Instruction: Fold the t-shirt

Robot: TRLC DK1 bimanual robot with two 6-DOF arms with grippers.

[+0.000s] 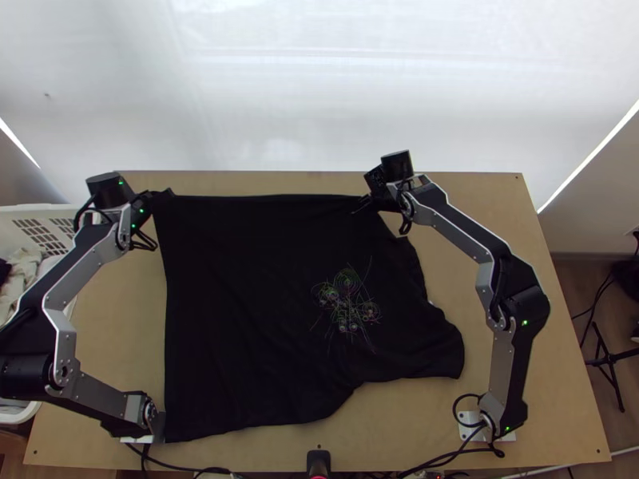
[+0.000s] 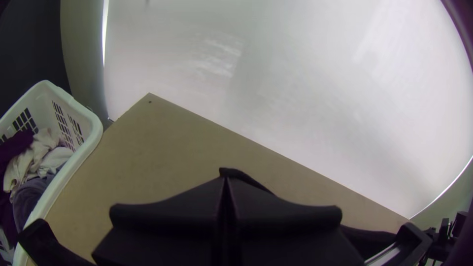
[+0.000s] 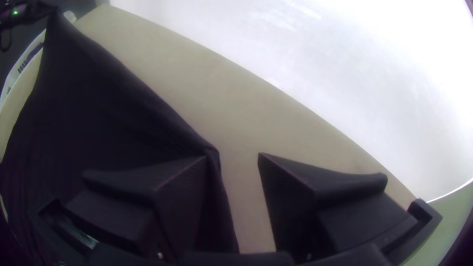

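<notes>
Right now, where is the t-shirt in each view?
Top view: the t-shirt lies mostly spread, across the middle and left.
Left wrist view: a corner pokes past the left gripper's shut fingertips.
Right wrist view: a broad sheet, running from the left gripper to between the right gripper's open fingers.
Shared landmark: white laundry basket.

Light wooden table (image 1: 479, 203), black t-shirt (image 1: 240, 303) on top.
Shirt spread over left and middle, far edge nearly straight, right side uneven, extending toward near right; thin-lined colored print (image 1: 347, 302) right of shirt's middle. White base plate (image 1: 470, 432) at table's near right, dark cables (image 1: 471, 453) along near edge.
</notes>
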